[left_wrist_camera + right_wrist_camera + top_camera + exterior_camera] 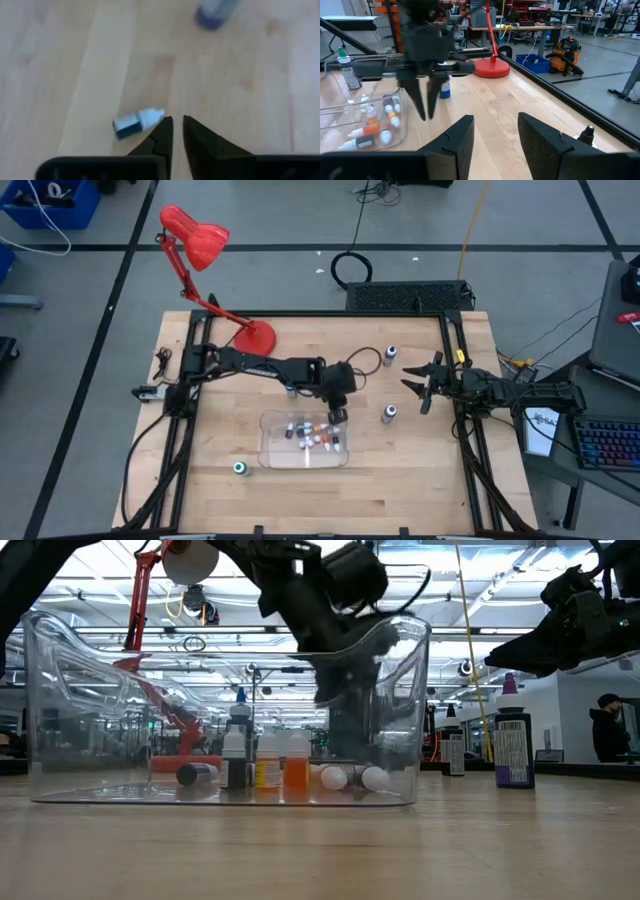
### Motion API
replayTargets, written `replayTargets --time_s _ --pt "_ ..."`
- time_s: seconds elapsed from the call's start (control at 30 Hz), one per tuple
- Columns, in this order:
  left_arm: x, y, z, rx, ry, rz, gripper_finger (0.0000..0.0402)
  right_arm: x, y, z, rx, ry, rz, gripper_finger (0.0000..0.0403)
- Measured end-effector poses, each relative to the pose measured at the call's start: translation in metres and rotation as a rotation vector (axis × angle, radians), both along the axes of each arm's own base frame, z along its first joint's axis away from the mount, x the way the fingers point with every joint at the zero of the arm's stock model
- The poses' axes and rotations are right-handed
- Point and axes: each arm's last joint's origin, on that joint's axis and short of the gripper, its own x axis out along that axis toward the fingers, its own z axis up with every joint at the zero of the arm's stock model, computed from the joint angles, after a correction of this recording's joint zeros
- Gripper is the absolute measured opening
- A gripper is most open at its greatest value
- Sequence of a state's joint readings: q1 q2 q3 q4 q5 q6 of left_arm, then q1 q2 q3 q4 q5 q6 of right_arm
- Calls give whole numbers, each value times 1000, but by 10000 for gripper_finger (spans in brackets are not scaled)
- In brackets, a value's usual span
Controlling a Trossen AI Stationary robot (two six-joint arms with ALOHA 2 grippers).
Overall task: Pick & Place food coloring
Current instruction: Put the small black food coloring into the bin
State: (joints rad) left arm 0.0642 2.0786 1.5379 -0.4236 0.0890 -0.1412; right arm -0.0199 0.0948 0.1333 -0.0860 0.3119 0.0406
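Observation:
A clear plastic tray (270, 456) stands mid-table with several small food coloring bottles (315, 438) in it, some upright and some lying (265, 765). My left gripper (338, 417) hangs at the tray's far right corner, slanting down, its fingers (162, 132) shut with nothing between them. Below the fingertips, one white-capped dark bottle (136, 122) lies on its side. It is on the table, outside the tray. My right gripper (420, 385) waits open and level at the table's right side, away from the tray. My left gripper has its fingertips in the air above the lying bottle. Nothing is held between the fingers.
A red desk lamp (250, 335) stands at the far left. Loose upright bottles stand on the table at the far right (390, 355), right of the tray (388, 414) and behind the left arm (292, 390). A teal-topped one (240, 469) stands near the tray's near left corner.

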Motion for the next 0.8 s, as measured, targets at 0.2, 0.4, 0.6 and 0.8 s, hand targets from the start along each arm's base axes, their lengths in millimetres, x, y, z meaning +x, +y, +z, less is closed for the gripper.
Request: replayTargets --time_s 0.2,0.4,0.6,0.8 --pt "-1 -20 30 149 -102 -76 5 0 0 0 0 -1 0 141" --pt "-15 -31 80 208 -229 -86 13 1 0 -1 0 11 0 141" --pt "-52 -58 125 255 -257 -176 8 1 0 -2 0 20 0 141" --pt "-98 -76 130 356 -365 -146 4 2 0 -2 1 25 0 141"
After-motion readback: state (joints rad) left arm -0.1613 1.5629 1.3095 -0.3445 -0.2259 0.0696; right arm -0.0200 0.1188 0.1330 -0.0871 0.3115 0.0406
